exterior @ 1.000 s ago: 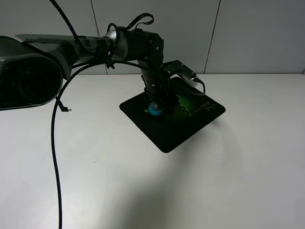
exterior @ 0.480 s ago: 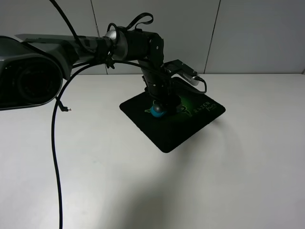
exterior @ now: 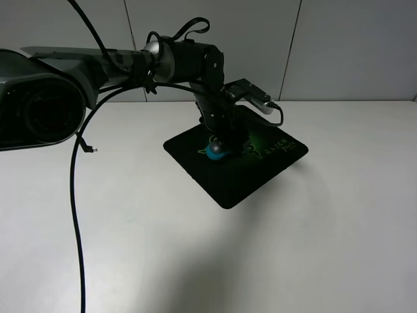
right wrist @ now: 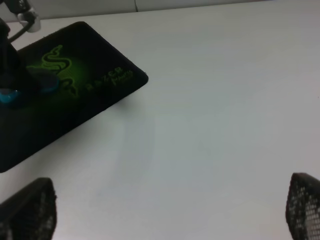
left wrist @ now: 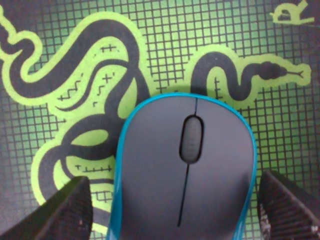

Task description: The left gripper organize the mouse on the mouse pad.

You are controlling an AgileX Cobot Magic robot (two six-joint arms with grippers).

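Observation:
The mouse (exterior: 216,150) lies flat on the mouse pad (exterior: 234,179), over the green snake logo. In the left wrist view the mouse (left wrist: 185,170) shows its dark grey top, scroll wheel and teal rim against the pad's logo (left wrist: 100,75). My left gripper (exterior: 222,139) hangs just above it, open, with its fingers (left wrist: 67,210) on either side; a gap shows on one side, and the other finger is nearly at the rim. My right gripper (right wrist: 165,210) is open over bare table, far from the pad (right wrist: 75,115).
The white table (exterior: 326,228) stretches around the pad on all sides. A black cable (exterior: 75,195) hangs from the left arm down to the front left. A large grey housing (exterior: 39,98) fills the upper left of the high view.
The left wrist has moved slightly to the right. The mouse slid a little to the right on the pad a second ago and now lies still.

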